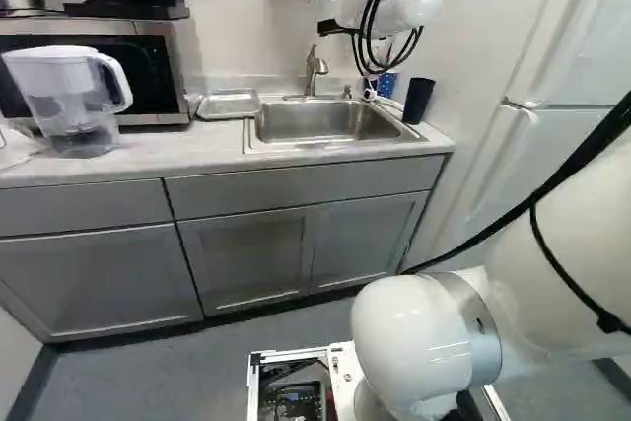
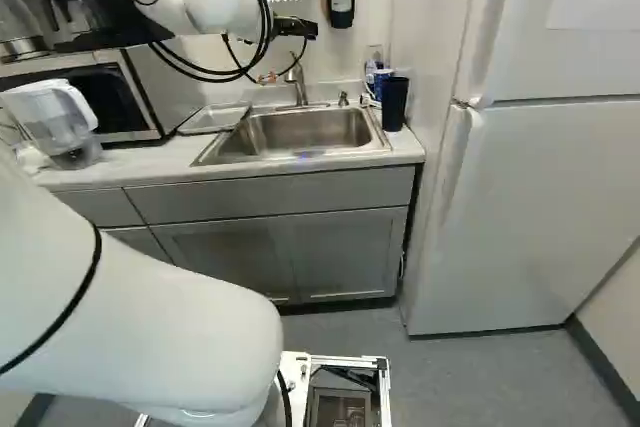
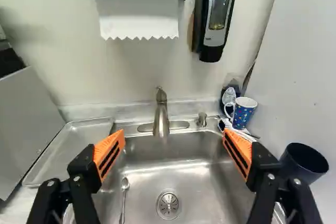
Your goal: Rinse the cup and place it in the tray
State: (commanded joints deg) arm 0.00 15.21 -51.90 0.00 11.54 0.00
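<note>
My gripper (image 2: 268,78) hangs over the sink in the right base view, partly hidden by the arm. In the wrist view the gripper (image 3: 174,141) stands wide open, nothing between its pads, with the steel sink (image 3: 197,170) beyond and below. A dark blue cup (image 3: 304,162) stands on the counter beside the sink, partly behind one finger. Farther back, near the wall, is a patterned blue mug (image 3: 243,113) with a white handle. The metal tray (image 3: 68,148) lies on the counter at the sink's opposite side. The faucet (image 3: 161,116) rises behind the basin.
A spoon (image 3: 124,199) lies in the sink. Above hang a paper towel dispenser (image 3: 137,14) and a soap dispenser (image 3: 216,17). A water pitcher (image 1: 74,96) and microwave (image 1: 148,71) stand beyond the tray; a white fridge (image 2: 530,187) stands past the cup's side.
</note>
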